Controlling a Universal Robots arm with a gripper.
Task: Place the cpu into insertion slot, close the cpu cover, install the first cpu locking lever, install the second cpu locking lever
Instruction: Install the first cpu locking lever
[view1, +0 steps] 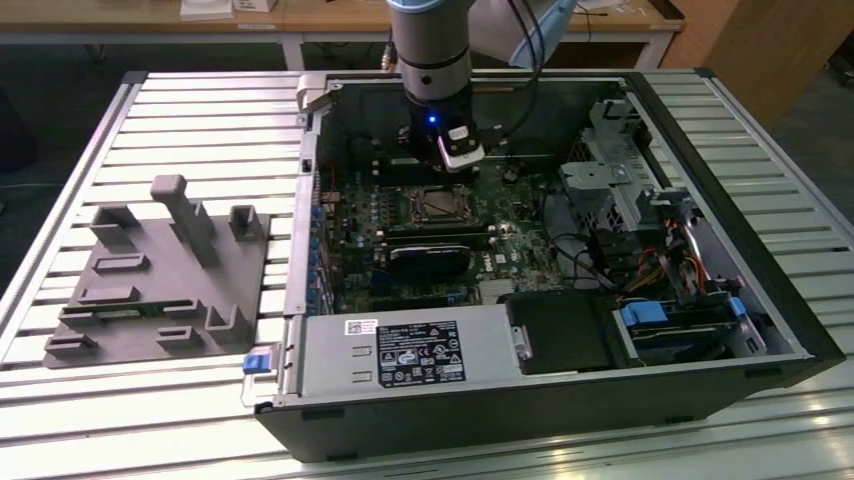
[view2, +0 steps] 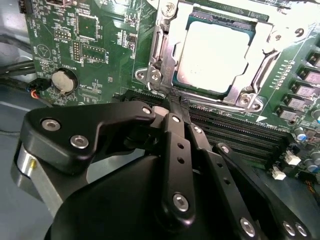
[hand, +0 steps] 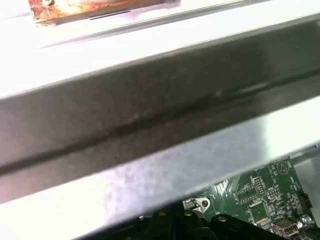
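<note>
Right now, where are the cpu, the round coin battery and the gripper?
cpu (view2: 212, 50), second wrist view: middle of its pale metal top.
coin battery (view2: 63, 81), second wrist view: its round face.
gripper (view2: 171, 96), second wrist view: its closed fingertips.

The white label (view1: 418, 353) on the case carries unreadable print.

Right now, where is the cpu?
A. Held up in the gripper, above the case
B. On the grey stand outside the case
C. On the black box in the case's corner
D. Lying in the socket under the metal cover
D: in the second wrist view the cpu lies flat in the socket, framed by the metal cover, while the gripper holds nothing at the frame's edge.
</note>
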